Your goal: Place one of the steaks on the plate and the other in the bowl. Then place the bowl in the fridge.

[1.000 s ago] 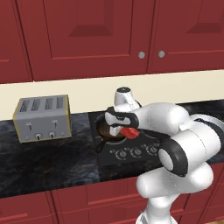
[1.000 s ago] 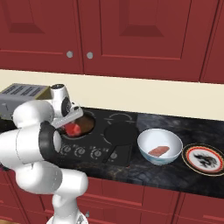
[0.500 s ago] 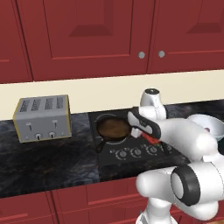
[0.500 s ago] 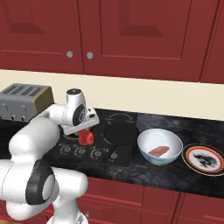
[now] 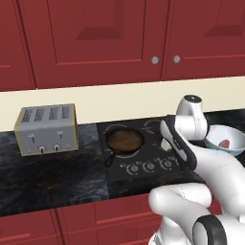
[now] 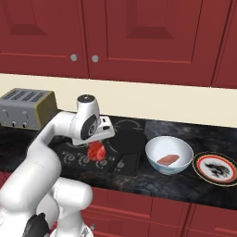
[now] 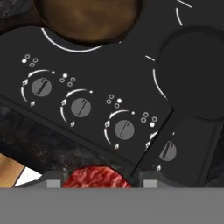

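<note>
Gripper [image 6: 96, 149] clenched on red steak [image 6: 96, 151] above stove knobs [image 7: 80, 107], bowl [image 6: 169, 155] w/ 2nd steak [image 6: 167, 159] well apart to right

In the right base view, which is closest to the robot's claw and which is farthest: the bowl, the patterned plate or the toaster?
From the gripper, holding a steak:
1. Bowl, on the counter to the picture's right.
2. Toaster, at the far left.
3. Plate, at the far right past the bowl.

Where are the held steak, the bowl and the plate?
held steak [image 6: 96, 151], right base view, its red face below the hand.
bowl [image 6: 157, 145], right base view, bare inner wall on the left.
plate [image 6: 201, 162], right base view, its left rim.
</note>
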### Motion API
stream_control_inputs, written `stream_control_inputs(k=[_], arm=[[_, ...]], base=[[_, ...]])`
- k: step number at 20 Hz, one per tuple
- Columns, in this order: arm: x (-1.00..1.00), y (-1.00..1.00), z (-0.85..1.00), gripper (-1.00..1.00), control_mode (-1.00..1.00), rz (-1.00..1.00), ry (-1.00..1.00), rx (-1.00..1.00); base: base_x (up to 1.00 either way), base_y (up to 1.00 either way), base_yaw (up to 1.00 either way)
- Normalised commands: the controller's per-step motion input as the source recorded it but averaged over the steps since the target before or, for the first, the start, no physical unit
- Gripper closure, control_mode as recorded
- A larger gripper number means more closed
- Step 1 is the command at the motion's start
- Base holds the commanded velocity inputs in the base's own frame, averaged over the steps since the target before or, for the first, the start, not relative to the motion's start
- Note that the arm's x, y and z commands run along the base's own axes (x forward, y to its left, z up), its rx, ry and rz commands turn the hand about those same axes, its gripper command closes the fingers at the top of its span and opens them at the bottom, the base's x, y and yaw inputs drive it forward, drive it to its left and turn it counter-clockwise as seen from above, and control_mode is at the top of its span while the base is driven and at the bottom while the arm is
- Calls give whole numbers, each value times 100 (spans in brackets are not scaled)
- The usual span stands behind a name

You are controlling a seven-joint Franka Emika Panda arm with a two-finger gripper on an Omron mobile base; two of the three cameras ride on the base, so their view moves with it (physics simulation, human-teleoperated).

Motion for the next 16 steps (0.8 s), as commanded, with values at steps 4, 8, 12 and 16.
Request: stream_control_inputs(k=[4, 8, 12, 16], arm=[[-75, -12, 34, 100, -100, -10, -3, 2], [-66, 0, 8, 100, -100, -6, -2, 0], [-32, 0, 0, 100, -100, 0, 0, 0], [-1, 0, 0, 100, -100, 0, 0, 0]], base=[[0, 0, 0], [0, 0, 0], [0, 0, 0], [0, 0, 0]])
